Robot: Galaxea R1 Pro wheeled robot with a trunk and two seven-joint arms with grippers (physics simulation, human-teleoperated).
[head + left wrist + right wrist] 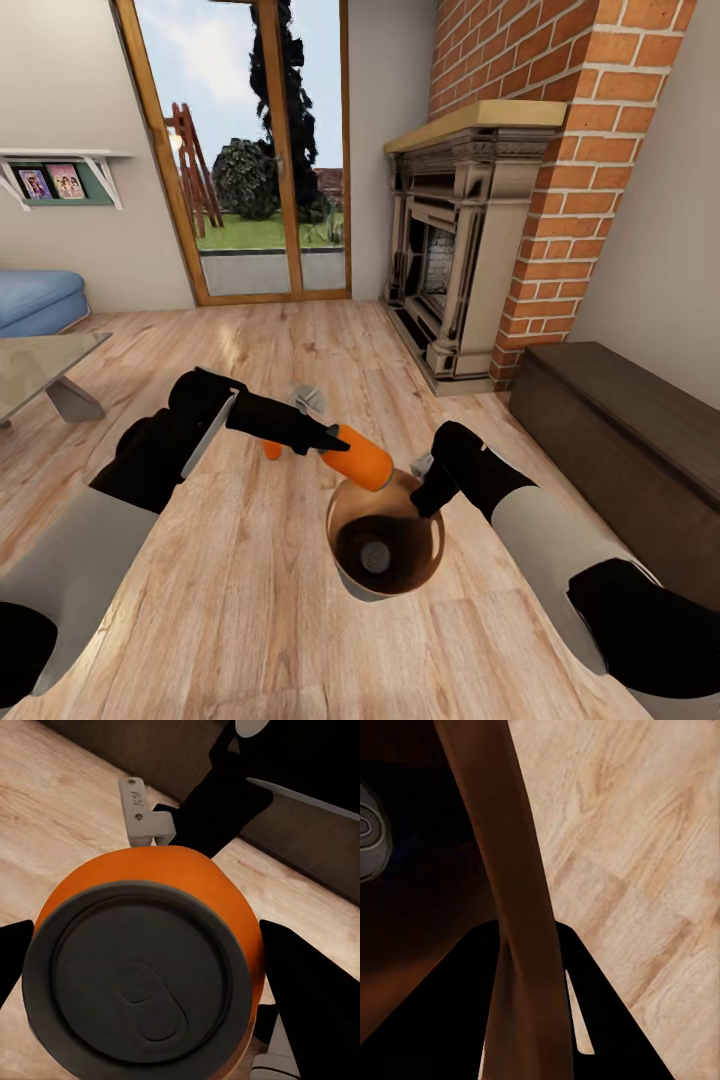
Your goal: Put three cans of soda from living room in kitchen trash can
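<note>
While my left pincer grips an orange soda can tilted right over the trash can's rim, my right pincer is pinched on that rim's far side, holding it above the wood floor. Another can's grey top sits inside.

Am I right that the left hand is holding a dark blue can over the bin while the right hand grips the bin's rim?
Not quite: the can in the left hand is orange, as the head view shows. The right hand does grip the bin rim.
</note>
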